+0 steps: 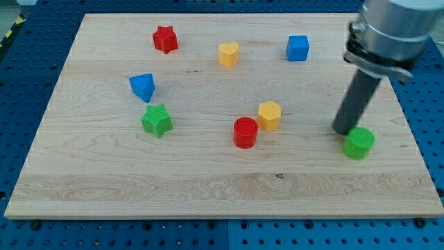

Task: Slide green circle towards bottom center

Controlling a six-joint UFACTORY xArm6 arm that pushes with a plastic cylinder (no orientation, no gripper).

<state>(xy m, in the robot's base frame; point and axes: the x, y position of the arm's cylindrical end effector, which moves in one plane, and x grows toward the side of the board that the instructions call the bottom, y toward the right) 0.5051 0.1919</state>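
The green circle sits on the wooden board at the view's right, a bit below mid-height. My tip rests on the board just to the upper left of the green circle, touching or nearly touching its edge. The dark rod rises from there up to the grey arm at the view's top right.
A red circle and a yellow hexagon stand near the middle. A green star and blue triangle are at the left. A red star, yellow heart and blue cube are along the top.
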